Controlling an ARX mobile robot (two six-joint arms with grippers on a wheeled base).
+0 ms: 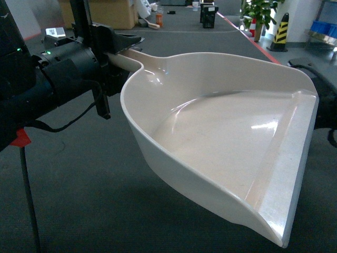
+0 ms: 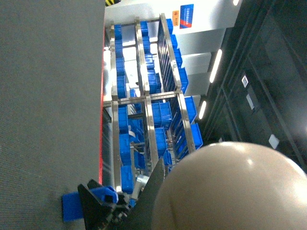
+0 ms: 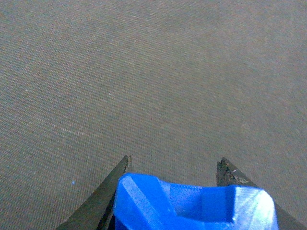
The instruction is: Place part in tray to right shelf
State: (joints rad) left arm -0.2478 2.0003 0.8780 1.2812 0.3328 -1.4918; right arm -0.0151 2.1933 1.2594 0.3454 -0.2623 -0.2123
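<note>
The cream-white tray (image 1: 226,137) fills the head view, held in the air with its flat lip toward the lower right. My left gripper (image 1: 117,52) is shut on its long handle (image 1: 138,59). In the left wrist view the tray's rounded back (image 2: 230,191) bulges at the lower right beside one dark finger (image 2: 152,189). The bright-blue part (image 3: 192,206) sits between the fingers of my right gripper (image 3: 174,163), which is shut on it above grey carpet. The part is hidden in the head view. The right shelf (image 2: 144,100), a steel rack with blue crates, shows far off in the left wrist view.
Grey carpet floor (image 1: 79,174) lies all around. My right arm (image 1: 315,69) shows as a dark shape behind the tray's right wall. Far back stand cardboard boxes (image 1: 108,13), a potted plant (image 1: 259,13) and a yellow-black bollard (image 1: 281,31).
</note>
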